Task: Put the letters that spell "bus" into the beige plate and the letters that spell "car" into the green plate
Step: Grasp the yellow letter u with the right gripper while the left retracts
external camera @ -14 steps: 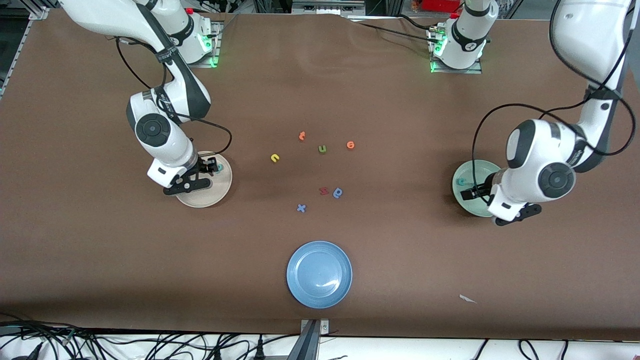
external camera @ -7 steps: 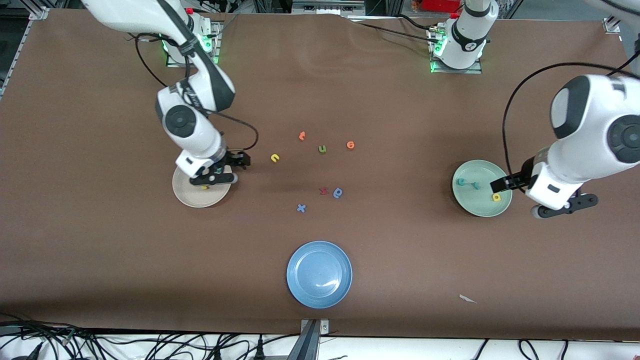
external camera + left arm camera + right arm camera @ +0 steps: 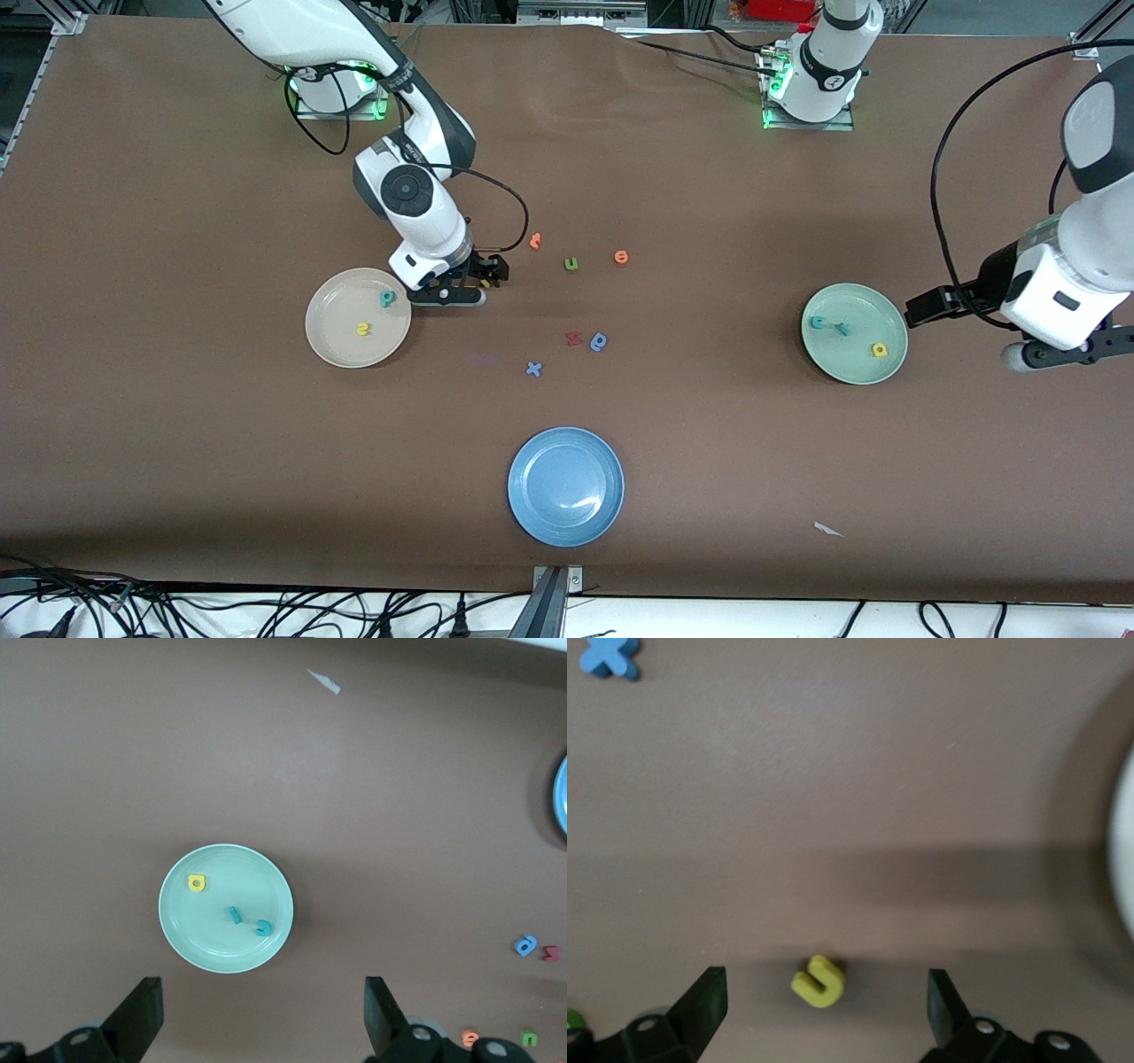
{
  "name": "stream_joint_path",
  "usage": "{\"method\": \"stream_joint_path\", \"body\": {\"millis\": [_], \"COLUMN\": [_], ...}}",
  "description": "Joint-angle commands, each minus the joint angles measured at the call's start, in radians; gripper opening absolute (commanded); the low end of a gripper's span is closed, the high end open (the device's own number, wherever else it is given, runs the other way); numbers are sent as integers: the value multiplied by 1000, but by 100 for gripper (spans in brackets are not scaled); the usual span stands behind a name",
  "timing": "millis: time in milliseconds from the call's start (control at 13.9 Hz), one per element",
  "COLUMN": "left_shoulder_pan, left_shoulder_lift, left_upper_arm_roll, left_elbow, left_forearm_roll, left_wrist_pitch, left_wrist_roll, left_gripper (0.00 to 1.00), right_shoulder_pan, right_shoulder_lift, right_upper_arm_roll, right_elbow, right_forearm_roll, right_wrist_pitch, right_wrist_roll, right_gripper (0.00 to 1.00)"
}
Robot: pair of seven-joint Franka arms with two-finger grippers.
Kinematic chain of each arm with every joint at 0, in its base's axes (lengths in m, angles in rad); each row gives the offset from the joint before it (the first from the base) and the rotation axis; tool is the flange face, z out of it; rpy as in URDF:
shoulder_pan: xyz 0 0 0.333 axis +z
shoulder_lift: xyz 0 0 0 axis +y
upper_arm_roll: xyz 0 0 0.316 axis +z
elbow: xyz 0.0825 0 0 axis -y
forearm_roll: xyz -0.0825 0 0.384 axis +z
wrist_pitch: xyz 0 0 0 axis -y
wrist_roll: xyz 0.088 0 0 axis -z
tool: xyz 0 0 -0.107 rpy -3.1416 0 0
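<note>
The right claw (image 3: 819,1014) is held spread over the yellow u (image 3: 818,981) on the counter (image 3: 709,443). The left claw (image 3: 261,1019) is held spread and empty near the green plate (image 3: 190,930).

Brown table (image 3: 177,461), beige plate (image 3: 332,346) toward right arm's end, green plate (image 3: 833,363) toward left arm's end, blue plate (image 3: 532,505) nearest camera, loose letters mid-table, yellow u (image 3: 818,981), green u (image 3: 571,263), blue x (image 3: 533,369), paper scrap (image 3: 828,530).

**Twelve letters, three plates, one scrap**

Three plates: one beige plate (image 3: 337,301), one green plate (image 3: 846,363), one blue plate (image 3: 567,487).

Twelve foam letters (image 3: 571,263): two in the beige plate, three in the green plate, seven loose on the table (image 3: 221,443). By colour, there are three teal, three yellow, two orange, two blue, one green and one red.

One white paper scrap (image 3: 828,530).
</note>
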Motion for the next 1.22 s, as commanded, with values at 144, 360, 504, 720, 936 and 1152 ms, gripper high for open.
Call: {"method": "stream_joint_path", "body": {"millis": [144,360,504,720,936,1152], "left_shoulder_pan": [-125,-151,-149,-152,-154,-163], "left_shoulder_lift": [-31,-55,-60,-55,-51,-49], "left_upper_arm_roll": [140,173,170,170,170,170], "left_elbow": [15,-8,-47,-48,-39,-38], "left_forearm_roll": [-31,-31,-29,-29,-28,-22], "left_wrist_pitch": [-20,-20,-20,-19,-19,-13], "left_wrist_roll": [85,117,143,153,172,189], "left_gripper": [100,99,99,100,100,100], "right_shoulder_pan": [40,57,57,57,57,57], "right_shoulder_lift": [40,57,55,55,55,55], "right_upper_arm_roll": [-13,-21,-25,-29,-35,-35], "right_elbow": [-2,-7,-13,-22,-31,-36], "right_forearm_roll": [3,-13,-27,-64,-104,-109], "right_wrist_pitch": [59,79,79,77,77,77], "right_wrist_roll": [39,55,55,56,55,55], "right_gripper": [99,99,99,81,69,53]}}
